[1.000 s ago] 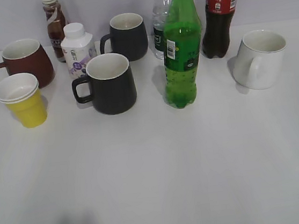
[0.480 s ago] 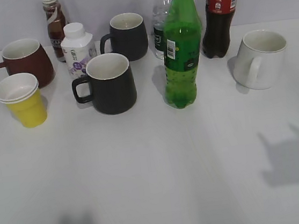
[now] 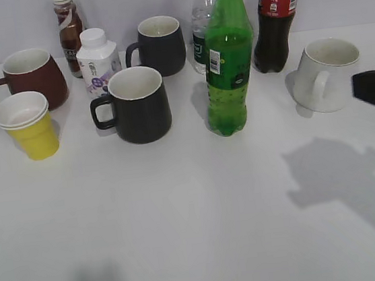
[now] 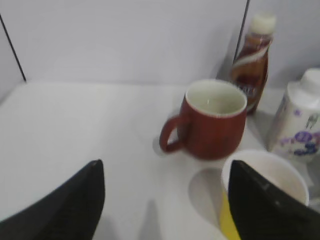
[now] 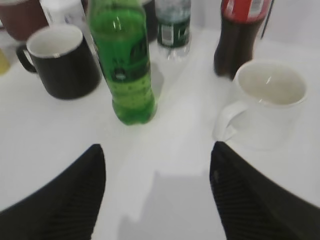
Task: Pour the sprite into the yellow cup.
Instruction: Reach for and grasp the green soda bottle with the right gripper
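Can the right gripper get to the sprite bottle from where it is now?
Probably yes: the right gripper is open, and bare table lies before the sprite bottle; the white mug stands off to the side.

labels on sprite (image 3: 228,61) and other bottles, none legible

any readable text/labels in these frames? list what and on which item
Nothing can be read for certain.
sprite: green label and white barcode patch, print too small.
cola bottle: red label, white marks blurred.
white carton: purple print, unreadable.
brown bottle: label letters too blurred.
water bottle: dark label, blurred.
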